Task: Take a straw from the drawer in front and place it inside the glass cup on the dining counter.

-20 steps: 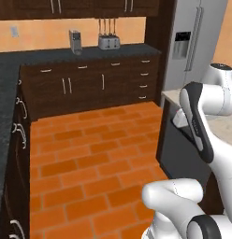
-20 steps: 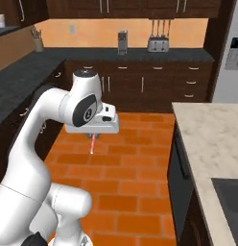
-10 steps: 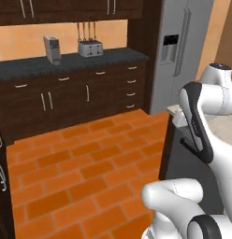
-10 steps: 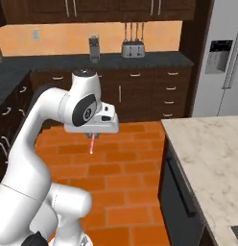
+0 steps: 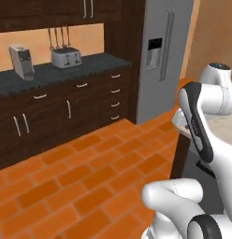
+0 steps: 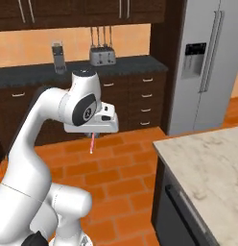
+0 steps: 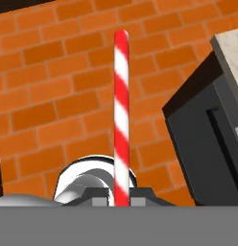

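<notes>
My gripper (image 6: 92, 135) hangs in front of my arm, pointing down over the brick floor, shut on the straw (image 6: 92, 144). The thin red-and-white striped straw (image 7: 121, 115) sticks straight out from between the fingertips of the gripper (image 7: 121, 196) in the hand view. The dining counter (image 6: 207, 163), with its beige marble top, lies to the right of the gripper and a little lower. A corner of the dining counter (image 7: 232, 45) shows at the upper right of the hand view. The glass cup and the drawer are out of view.
A steel fridge (image 6: 207, 62) stands at the back right. Left of it runs a black counter with a toaster (image 6: 102, 56) and a coffee machine (image 6: 57, 55) over dark cabinets. A dark appliance front (image 7: 202, 144) sits under the island's edge. Open brick floor (image 5: 80, 177) lies ahead.
The whole picture has slid left, so the base has turned right: the fridge and more of the marble top have come into view. The gripper stays shut on the straw.
</notes>
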Available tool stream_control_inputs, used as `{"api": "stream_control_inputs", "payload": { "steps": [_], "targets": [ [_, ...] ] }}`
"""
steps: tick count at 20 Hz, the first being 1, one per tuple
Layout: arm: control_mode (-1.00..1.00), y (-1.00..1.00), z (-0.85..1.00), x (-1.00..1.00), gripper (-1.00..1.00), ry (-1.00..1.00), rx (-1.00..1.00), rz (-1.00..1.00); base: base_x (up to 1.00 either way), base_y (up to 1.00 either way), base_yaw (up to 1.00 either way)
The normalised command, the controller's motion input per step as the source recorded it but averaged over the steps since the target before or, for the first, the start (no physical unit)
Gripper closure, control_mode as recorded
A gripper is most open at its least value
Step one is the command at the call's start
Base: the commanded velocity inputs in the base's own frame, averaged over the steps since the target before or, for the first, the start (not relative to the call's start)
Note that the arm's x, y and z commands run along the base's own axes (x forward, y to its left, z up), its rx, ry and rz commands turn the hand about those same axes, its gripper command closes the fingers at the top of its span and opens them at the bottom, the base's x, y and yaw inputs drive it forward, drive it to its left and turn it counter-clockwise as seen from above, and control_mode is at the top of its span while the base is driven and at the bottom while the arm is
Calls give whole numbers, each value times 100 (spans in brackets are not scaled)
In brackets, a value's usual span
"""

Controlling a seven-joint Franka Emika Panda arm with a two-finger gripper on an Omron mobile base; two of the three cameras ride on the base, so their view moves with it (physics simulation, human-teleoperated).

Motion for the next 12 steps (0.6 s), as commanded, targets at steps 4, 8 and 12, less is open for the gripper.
{"api": "stream_control_inputs", "payload": {
  "steps": [4,8,12],
  "targets": [
    [100,0,0,0,100,0,0,0,100,48,-41],
    [100,0,0,0,100,0,0,0,100,45,-45],
    [100,0,0,0,100,0,0,0,96,39,-53]
  ]
}}
